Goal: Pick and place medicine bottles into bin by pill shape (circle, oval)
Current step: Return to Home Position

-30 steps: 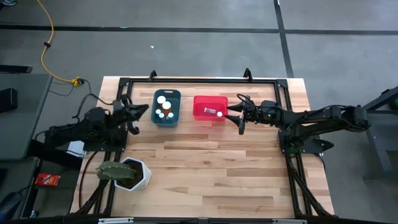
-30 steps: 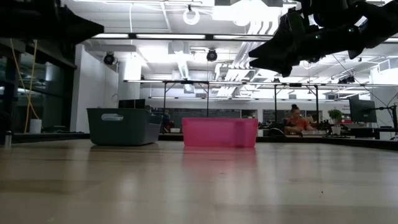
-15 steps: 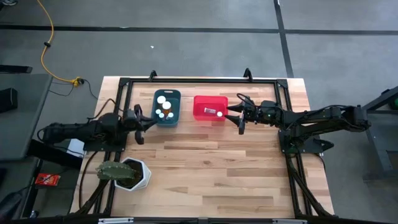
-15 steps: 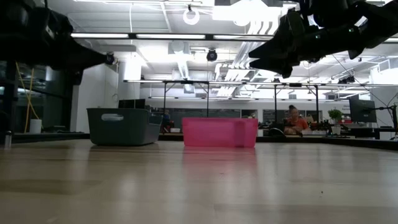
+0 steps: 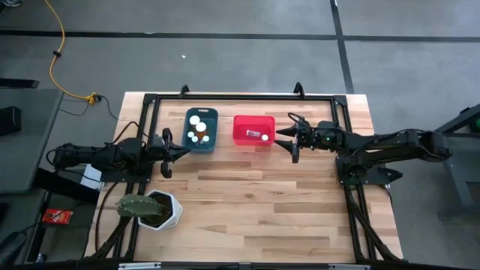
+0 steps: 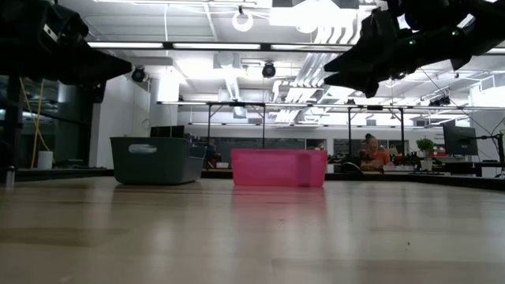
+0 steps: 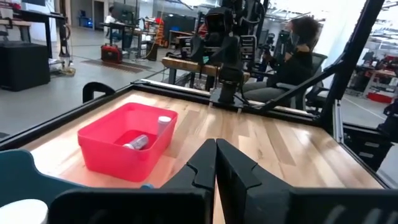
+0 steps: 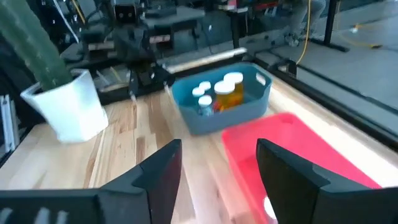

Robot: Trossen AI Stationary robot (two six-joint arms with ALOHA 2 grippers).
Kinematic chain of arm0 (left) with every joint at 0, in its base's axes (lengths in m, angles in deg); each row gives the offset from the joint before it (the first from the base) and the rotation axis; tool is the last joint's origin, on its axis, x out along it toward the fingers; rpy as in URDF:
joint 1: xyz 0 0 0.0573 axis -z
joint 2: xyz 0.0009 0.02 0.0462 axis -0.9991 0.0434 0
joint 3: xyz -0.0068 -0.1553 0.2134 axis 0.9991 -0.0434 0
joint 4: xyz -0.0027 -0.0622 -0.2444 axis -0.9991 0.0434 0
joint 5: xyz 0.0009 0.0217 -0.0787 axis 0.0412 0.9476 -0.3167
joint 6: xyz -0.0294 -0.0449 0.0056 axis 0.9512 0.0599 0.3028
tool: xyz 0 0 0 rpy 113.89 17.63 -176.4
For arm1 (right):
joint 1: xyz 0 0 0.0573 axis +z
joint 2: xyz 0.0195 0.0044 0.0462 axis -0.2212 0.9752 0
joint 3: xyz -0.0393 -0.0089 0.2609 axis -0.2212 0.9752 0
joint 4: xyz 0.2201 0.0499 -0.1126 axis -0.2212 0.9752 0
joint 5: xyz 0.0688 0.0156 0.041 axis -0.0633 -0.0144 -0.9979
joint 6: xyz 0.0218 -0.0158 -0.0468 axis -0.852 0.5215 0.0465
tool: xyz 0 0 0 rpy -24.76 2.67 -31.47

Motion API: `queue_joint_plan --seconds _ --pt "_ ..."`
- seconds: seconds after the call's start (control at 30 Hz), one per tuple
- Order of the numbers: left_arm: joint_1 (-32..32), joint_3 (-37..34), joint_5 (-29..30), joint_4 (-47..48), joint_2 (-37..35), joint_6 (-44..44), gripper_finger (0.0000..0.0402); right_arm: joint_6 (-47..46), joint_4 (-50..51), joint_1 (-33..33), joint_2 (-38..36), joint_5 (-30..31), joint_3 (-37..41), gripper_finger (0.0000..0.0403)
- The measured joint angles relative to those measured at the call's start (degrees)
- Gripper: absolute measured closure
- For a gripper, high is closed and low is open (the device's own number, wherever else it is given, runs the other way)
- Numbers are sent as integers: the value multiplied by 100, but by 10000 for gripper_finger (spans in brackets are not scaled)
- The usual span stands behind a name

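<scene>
retreat remains: draw your right gripper [image 5: 285, 139], spread and empty, rightward clear of the red bin [image 5: 244, 124]; left gripper [image 5: 174, 149], closed empty, waits mid-left

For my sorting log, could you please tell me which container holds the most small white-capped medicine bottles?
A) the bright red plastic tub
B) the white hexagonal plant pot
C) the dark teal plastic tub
C: the high view shows at least four medicine bottles in the dark teal plastic tub, only two in the bright red plastic tub.
</scene>
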Motion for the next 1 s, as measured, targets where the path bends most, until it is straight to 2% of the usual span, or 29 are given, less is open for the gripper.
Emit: queue_joint_plan --seconds 0.1,0.17,0.23,0.33,0.37,0.53,0.67,1.0 --pt "0 0 -5 0 0 -11 401 36 572 94 -346 -21 1 222" --pt "0 0 -11 0 0 -37 401 96 683 191 -585 -25 139 253" --pt "0 0 -21 0 0 -61 401 107 617 270 -834 -29 421 295" --pt "0 0 -24 0 0 -61 401 66 86 295 -1299 -57 970 373" --pt "0 0 -25 0 0 -61 401 6 -125 280 -1472 -96 1155 387" --pt "0 -2 91 -71 5 118 401 -284 -1374 270 -2250 -575 2063 382" --pt "-4 -2 146 -91 4 179 401 -511 -617 346 -2636 -710 2039 400" --pt "-4 -2 122 -87 4 142 401 -297 606 373 -4109 -734 2031 400"
